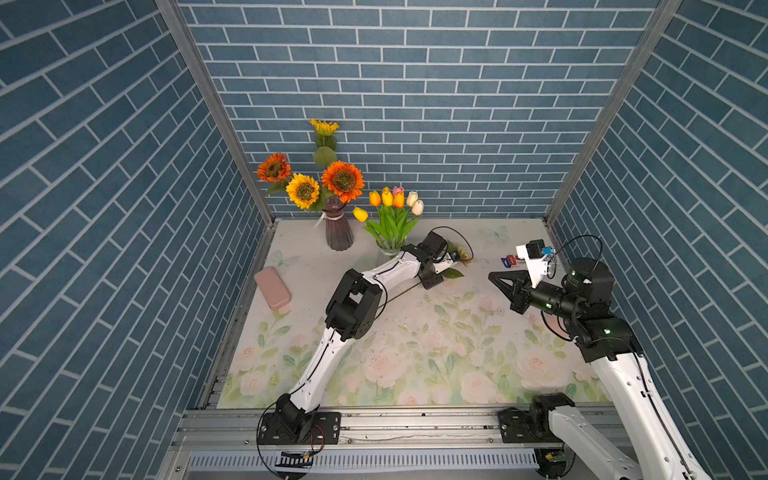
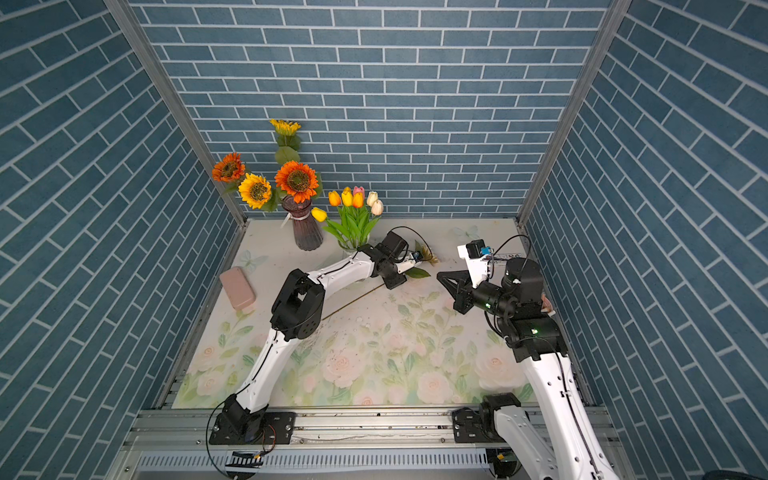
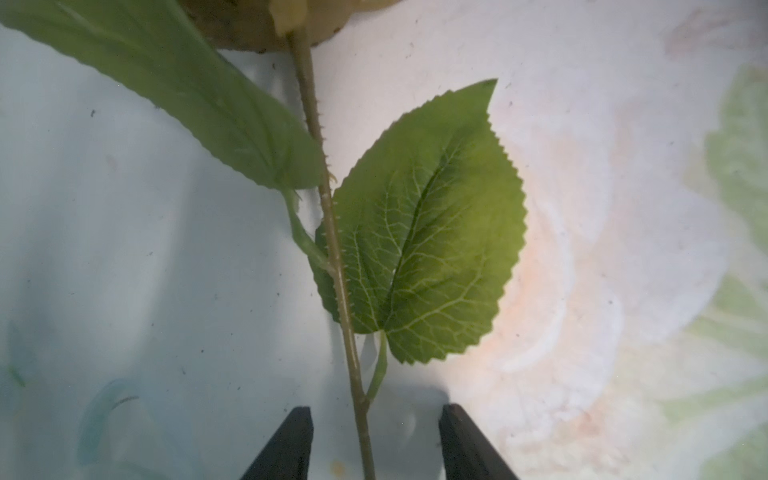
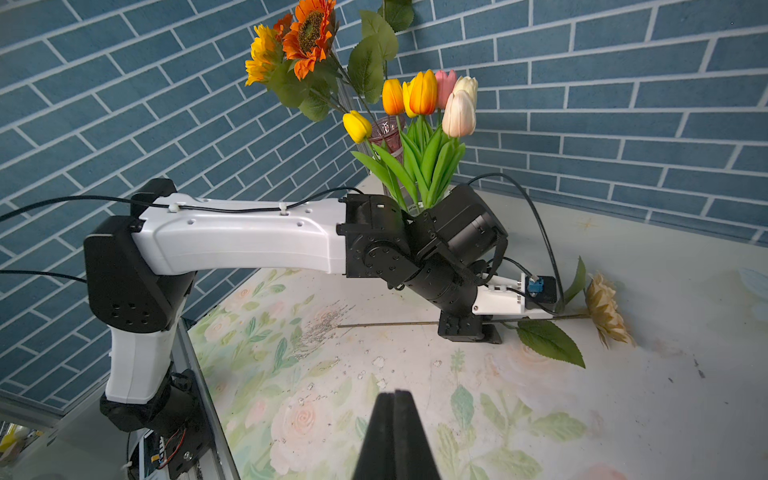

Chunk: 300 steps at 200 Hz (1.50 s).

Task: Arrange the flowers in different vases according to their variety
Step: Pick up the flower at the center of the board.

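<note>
A stem (image 3: pixel 334 232) sitting between parted fingers (image 3: pixel 286 449)

We are seeing the left gripper (image 3: pixel 376 409) standing half open, straddling the cream sunflower (image 4: pixel 609 309) without touching it. The flower is lying flat on the mat (image 1: pixel 415 332) near the clear vase (image 1: pixel 389 248). The right gripper (image 4: pixel 394 392) is hovering closed, holding nothing.

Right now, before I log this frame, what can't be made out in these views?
Cream sunflower head: cut off by the edge, blurred, left wrist view.
Clear vase: mostly behind the left arm and tulips, both top views.
Left pincer: under its own wrist, both top views.
Small coloured packet: too small to read, partly behind the right arm, a top view.
</note>
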Available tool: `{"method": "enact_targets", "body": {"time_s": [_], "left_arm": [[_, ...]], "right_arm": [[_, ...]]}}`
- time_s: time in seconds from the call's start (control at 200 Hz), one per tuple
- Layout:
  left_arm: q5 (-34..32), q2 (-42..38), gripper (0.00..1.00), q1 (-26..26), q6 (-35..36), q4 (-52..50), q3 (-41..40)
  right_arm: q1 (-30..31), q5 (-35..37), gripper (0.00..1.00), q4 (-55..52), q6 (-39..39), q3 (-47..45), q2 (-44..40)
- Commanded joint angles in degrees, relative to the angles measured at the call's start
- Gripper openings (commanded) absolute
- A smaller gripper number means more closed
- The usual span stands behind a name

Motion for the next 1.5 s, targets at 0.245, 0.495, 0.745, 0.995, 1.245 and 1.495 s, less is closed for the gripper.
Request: {"method": "enact_targets", "body": {"time_s": [0.245,0.495,0.745,0.995,1.245,1.495], "left_arm": [[1.8,4.6,0.36,0.8,2.1,-5.1,2.8],[1.9,6.3,0.18,0.8,2.3,-6.6,2.1],[2.9,5.8,0.00,0.8,2.1,-6.4,1.8],[6.3,3.3,0.00,0.7,0.9,-4.8,1.2],[9.9,-2.4,0.00,0.5,-0.8,-1.3,-3.1],[11.4,-10.4,0.00,0.2,-1.7,1.0,-8.7]], "right_arm": [[-0.2,0.2,0.01,-0.5,-1.0,1.8,-0.6],[-0.2,0.7,0.01,-0.8,-1.3,2.1,-0.4],[-0.2,0.8,0.01,-0.8,-1.4,2.5,-0.2],[-0.2,1.2,0.01,-1.1,-1.5,2.7,-0.2],[-0.2,2.0,0.01,-1.4,-1.3,2.8,-0.9],[-0.2,3.8,0.02,-2.2,-1.3,2.9,-2.6]]}}
